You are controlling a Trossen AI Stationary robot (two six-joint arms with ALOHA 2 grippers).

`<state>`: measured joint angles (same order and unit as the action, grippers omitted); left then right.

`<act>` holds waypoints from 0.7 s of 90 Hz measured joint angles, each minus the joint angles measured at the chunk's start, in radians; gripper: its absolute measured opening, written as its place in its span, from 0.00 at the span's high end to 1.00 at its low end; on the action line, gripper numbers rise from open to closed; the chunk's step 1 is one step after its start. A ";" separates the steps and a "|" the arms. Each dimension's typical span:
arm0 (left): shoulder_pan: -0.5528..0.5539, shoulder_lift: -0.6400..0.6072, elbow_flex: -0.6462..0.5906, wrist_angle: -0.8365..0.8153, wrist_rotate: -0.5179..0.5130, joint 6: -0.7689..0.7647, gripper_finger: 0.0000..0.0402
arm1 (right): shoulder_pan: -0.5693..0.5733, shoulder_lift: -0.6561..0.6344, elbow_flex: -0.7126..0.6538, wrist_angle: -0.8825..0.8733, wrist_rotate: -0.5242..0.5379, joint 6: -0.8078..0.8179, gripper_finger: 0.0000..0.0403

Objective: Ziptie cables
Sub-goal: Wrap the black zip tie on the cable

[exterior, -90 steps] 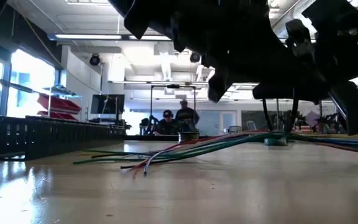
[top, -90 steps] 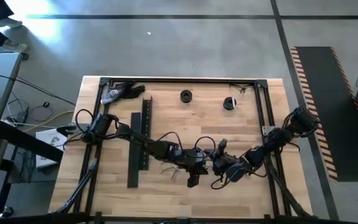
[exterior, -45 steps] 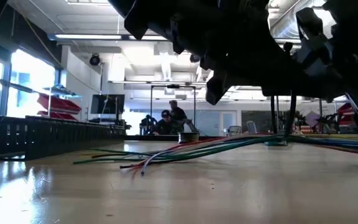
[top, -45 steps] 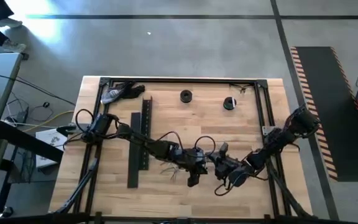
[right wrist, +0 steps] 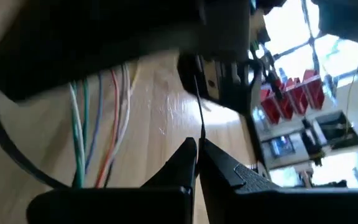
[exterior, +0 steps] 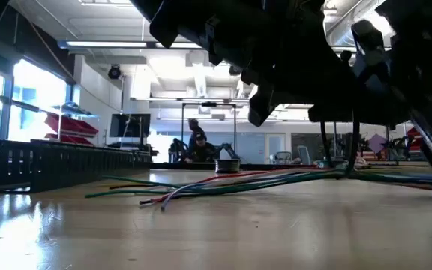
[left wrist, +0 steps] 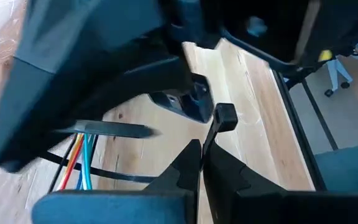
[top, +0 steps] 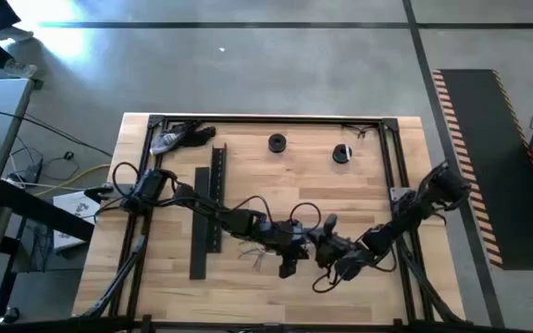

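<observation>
The cables (exterior: 223, 184) lie fanned across the middle of the table (top: 248, 287), loose ends splayed, so a tie can be looped around the gathered stretch. Both arms crowd over them there. Left claw (left wrist: 202, 149) is clenched on a thin black zip tie (left wrist: 215, 127), head end up. Right claw (right wrist: 197, 148) is likewise pinched on a thin black strip, probably the tie's tail.

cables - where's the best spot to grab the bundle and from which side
Probably mid-length, from above. The cables lie flat on the table; their cut ends fan out in the low view, while further along they run together. Both the left gripper and right gripper are shut on a thin black zip tie.
</observation>
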<state>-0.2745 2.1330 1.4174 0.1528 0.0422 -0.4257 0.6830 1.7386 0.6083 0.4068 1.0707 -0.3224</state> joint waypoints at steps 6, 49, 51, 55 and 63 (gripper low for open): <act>-0.001 0.000 0.000 0.001 0.000 0.001 1.00 | 0.000 0.000 0.000 -0.006 0.013 0.007 1.00; -0.001 0.001 0.000 0.000 -0.001 0.003 1.00 | 0.008 0.000 0.000 0.033 0.025 -0.061 1.00; -0.001 0.001 0.000 0.000 -0.001 0.004 1.00 | 0.011 0.000 0.000 0.034 0.028 -0.062 1.00; -0.001 0.001 0.000 0.000 -0.001 0.009 1.00 | 0.015 0.000 0.000 0.036 0.029 -0.063 1.00; -0.001 0.001 0.000 0.000 -0.001 0.009 1.00 | 0.025 0.000 0.000 0.037 0.029 -0.064 1.00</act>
<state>-0.2752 2.1338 1.4174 0.1528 0.0414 -0.4168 0.7085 1.7386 0.6079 0.4436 1.1001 -0.3863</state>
